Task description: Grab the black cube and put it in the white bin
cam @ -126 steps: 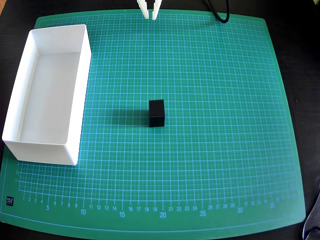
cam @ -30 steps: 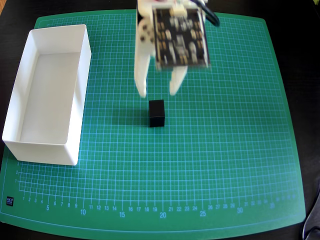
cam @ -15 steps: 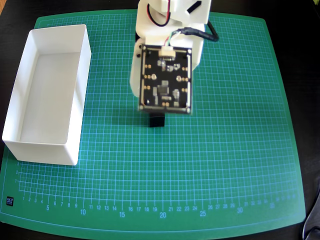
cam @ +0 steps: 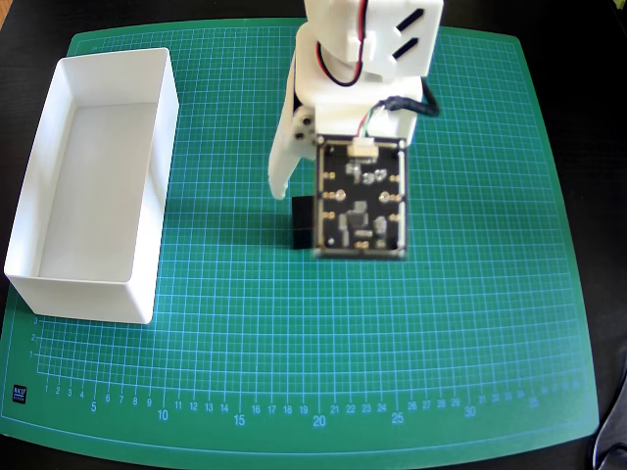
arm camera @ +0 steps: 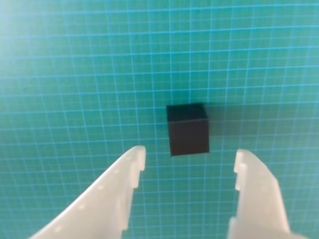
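In the wrist view the black cube (arm camera: 187, 129) sits on the green mat, just ahead of my open gripper (arm camera: 191, 158). Its two white fingers stand apart, wider than the cube, with nothing between them. In the overhead view only the cube's (cam: 302, 222) left part shows beside the camera board. One white finger (cam: 282, 171) reaches down to the cube's upper left, and the other is hidden under the board. The white bin (cam: 83, 299) stands empty at the mat's left edge, well away from the arm.
A green gridded cutting mat (cam: 441, 343) covers the dark table. The black circuit board (cam: 361, 201) on my wrist hides the mat below it. My white arm (cam: 367, 49) comes in from the top edge.
The arm has come down from the top edge and opened its fingers. In the last half second the board shifted right and down, uncovering the cube's left side. Cube and bin have not moved.
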`<state>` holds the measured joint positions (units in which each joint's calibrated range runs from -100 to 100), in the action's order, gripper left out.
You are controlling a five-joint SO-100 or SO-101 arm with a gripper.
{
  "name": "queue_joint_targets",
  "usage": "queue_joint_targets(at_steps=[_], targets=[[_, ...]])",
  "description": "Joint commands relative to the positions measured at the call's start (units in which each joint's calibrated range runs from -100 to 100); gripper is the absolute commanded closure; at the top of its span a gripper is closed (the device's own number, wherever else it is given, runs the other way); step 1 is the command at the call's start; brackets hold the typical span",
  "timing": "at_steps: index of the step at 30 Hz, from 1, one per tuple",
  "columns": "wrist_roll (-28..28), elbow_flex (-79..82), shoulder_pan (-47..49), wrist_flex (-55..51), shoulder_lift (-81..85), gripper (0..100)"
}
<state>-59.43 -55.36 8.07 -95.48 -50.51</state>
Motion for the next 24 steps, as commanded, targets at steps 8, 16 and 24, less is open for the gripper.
queue_joint_targets(at_steps=[8,16,24], targets=[[0.2,-2.5,0.1,0.5,-2.2,77],[0.2,-1.7,0.2,5.9,-2.7,77],[0.2,-1.5,0.1,5.8,-2.9,77]])
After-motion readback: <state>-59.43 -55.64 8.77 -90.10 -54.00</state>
